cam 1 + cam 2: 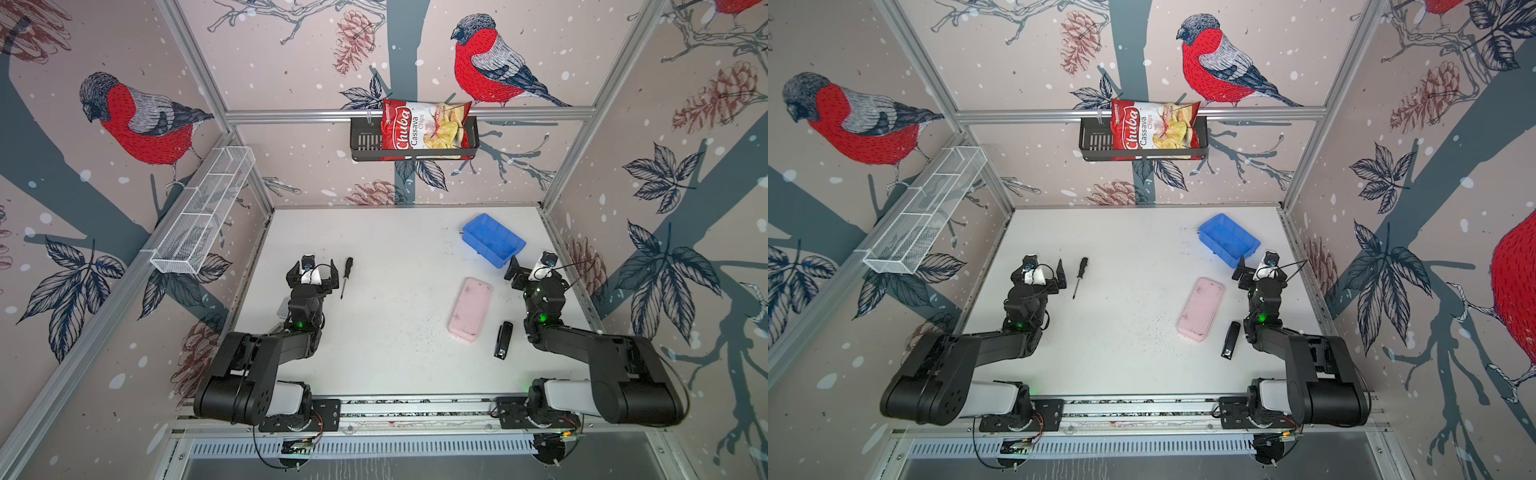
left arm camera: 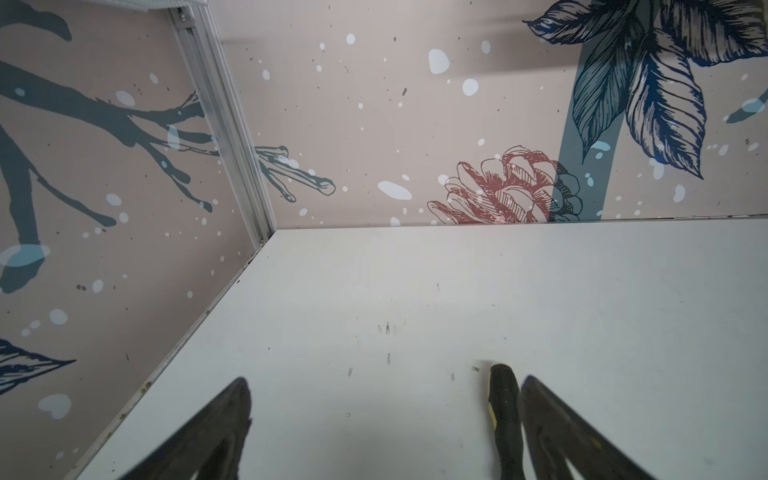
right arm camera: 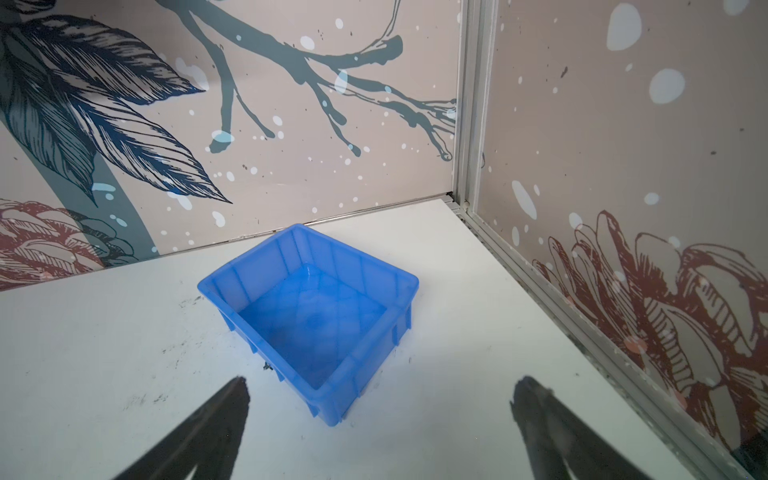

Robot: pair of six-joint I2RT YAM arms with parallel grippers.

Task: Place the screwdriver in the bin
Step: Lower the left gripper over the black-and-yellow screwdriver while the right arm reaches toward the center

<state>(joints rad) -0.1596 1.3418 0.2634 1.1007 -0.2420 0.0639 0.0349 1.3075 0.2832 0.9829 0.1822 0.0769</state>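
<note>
The screwdriver [image 1: 346, 276] [image 1: 1080, 276], black-handled with yellow accents and a thin shaft, lies flat on the white table at mid-left, handle toward the back wall. My left gripper [image 1: 314, 266] [image 1: 1040, 270] stands open just left of it, holding nothing. In the left wrist view the handle [image 2: 505, 411] shows close beside the inner edge of one finger of this gripper [image 2: 385, 382]. The blue bin [image 1: 494, 239] [image 1: 1228, 239] sits empty at the back right. My right gripper [image 1: 532, 266] [image 3: 382, 382] is open and empty just in front of the bin [image 3: 311, 316].
A pink flat case [image 1: 470, 309] and a black stapler [image 1: 503, 340] lie at front right. A white wire mesh basket [image 1: 203, 212] hangs on the left wall. A black rack [image 1: 365, 141] on the back wall holds a chips bag [image 1: 419, 129].
</note>
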